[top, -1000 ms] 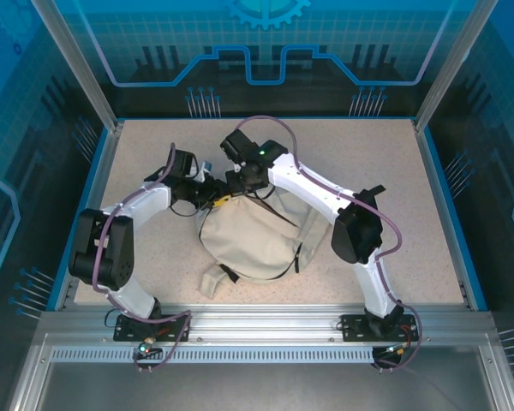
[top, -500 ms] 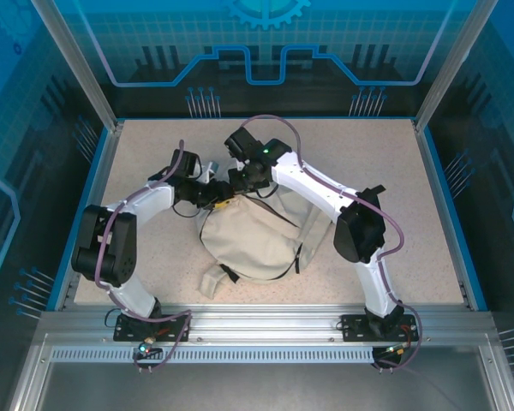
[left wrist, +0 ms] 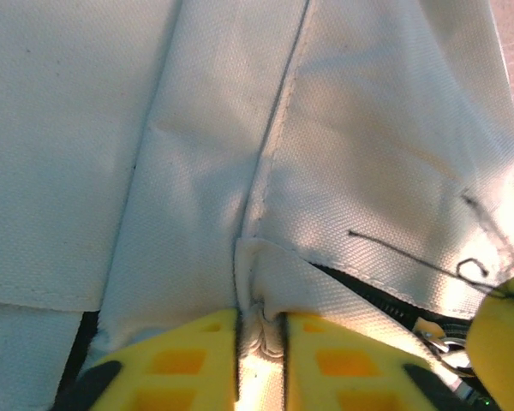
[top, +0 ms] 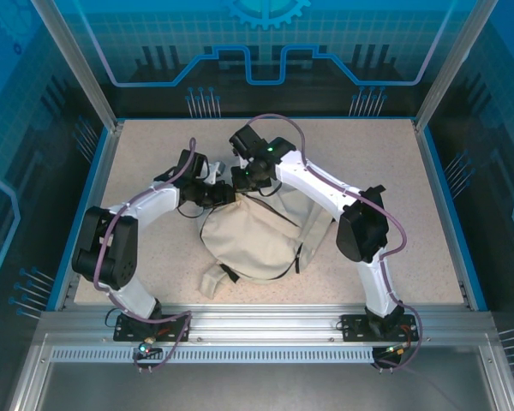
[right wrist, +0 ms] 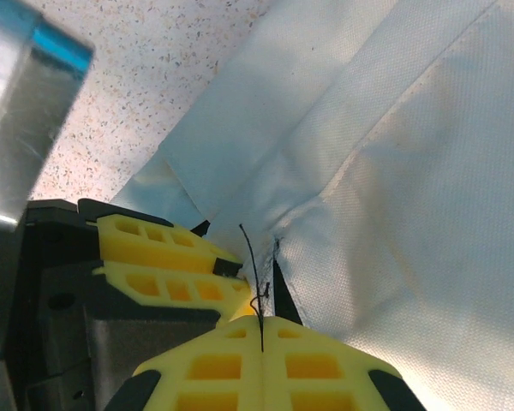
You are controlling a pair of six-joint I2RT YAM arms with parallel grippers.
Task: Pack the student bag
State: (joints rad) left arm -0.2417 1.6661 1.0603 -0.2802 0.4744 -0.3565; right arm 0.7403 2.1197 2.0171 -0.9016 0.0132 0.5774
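Observation:
The student bag (top: 255, 241), cream fabric with black straps, lies in the middle of the table. Both grippers meet at its far top edge. My left gripper (top: 224, 198) (left wrist: 259, 324) is shut on a bunched fold of the bag's cream fabric (left wrist: 259, 282), just beside the black zipper (left wrist: 385, 289). My right gripper (top: 241, 183) (right wrist: 262, 324) is shut on a thin black cord (right wrist: 251, 257) that comes off the bag (right wrist: 411, 171). The left gripper's yellow fingers (right wrist: 167, 257) sit right against the right gripper's tips. In the left wrist view, a right fingertip (left wrist: 502, 330) shows at the lower right.
The speckled table (top: 385, 163) has free room on all sides of the bag. Blue walls and metal posts (top: 81, 81) close it in. A blurred shiny grey block (right wrist: 21, 111) hangs close at the top left of the right wrist view.
Both wrists have stayed nearly in place, keeping the bag's top edge between them. The bag's body has not moved.

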